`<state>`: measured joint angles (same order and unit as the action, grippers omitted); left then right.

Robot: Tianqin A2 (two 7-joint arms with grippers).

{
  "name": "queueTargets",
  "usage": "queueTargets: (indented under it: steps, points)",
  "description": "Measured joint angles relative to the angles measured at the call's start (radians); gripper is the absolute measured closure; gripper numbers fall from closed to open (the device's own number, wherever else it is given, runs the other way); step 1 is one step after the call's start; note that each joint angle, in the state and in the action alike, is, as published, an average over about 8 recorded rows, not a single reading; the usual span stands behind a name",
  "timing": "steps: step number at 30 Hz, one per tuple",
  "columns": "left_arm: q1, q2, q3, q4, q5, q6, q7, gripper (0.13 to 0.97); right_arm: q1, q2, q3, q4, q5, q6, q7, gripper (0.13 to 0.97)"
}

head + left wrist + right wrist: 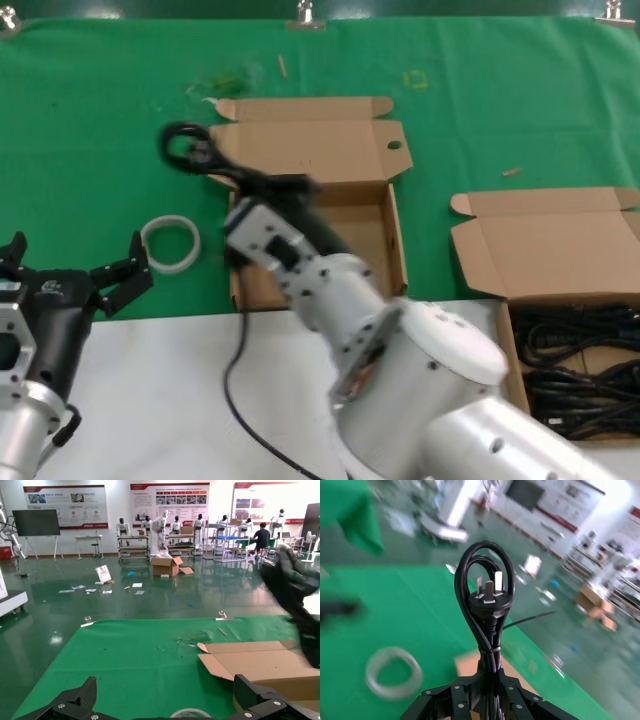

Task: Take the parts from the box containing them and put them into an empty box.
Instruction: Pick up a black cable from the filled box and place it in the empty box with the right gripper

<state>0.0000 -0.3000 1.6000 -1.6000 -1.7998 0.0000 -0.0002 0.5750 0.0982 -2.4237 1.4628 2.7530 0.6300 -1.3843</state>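
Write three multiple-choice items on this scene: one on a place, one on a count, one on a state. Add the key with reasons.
1. Where is the white ring?
A. on the green cloth beside the empty box
B. inside the full box
C. on the lid flap

2. How many metal prongs show on the held cord's plug?
A. one
B. two
C. three

3. What is the right gripper doing?
A. hanging open over the cloth
B. shut on a cord
C. resting in the full box

Key:
1 A, the ring lies on the cloth left of the empty box.
2 C, three prongs stand up in the right wrist view.
3 B, its fingers clamp the bundled cord, far from the full box.
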Motion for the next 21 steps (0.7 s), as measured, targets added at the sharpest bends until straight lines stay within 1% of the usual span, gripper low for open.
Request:
queueTargets:
  steps: [5, 7, 9, 12, 21]
  points:
    - [0.000, 0.000, 0.000, 0.000, 0.000, 0.000, 0.000, 0.132, 0.083, 0.010, -0.164, -0.020, 0.000, -0.013, 0.185, 0.920]
    - [0.000, 0.000, 0.000, 0.000, 0.000, 0.000, 0.000, 0.132, 0.104, 0.015, -0.208, -0.027, 0.000, -0.011, 0.235, 0.920]
    - [0.000, 0.000, 0.000, 0.000, 0.000, 0.000, 0.000, 0.132, 0.111, 0.019, -0.230, -0.032, 0.000, -0.004, 0.265, 0.920]
    - [0.000, 0.000, 0.000, 0.000, 0.000, 0.000, 0.000, 0.132, 0.101, 0.027, -0.229, -0.034, 0.000, 0.013, 0.277, 0.920]
    - [0.000, 0.000, 0.000, 0.000, 0.000, 0.000, 0.000, 0.132, 0.033, 0.068, -0.156, -0.016, 0.000, 0.070, 0.235, 0.920]
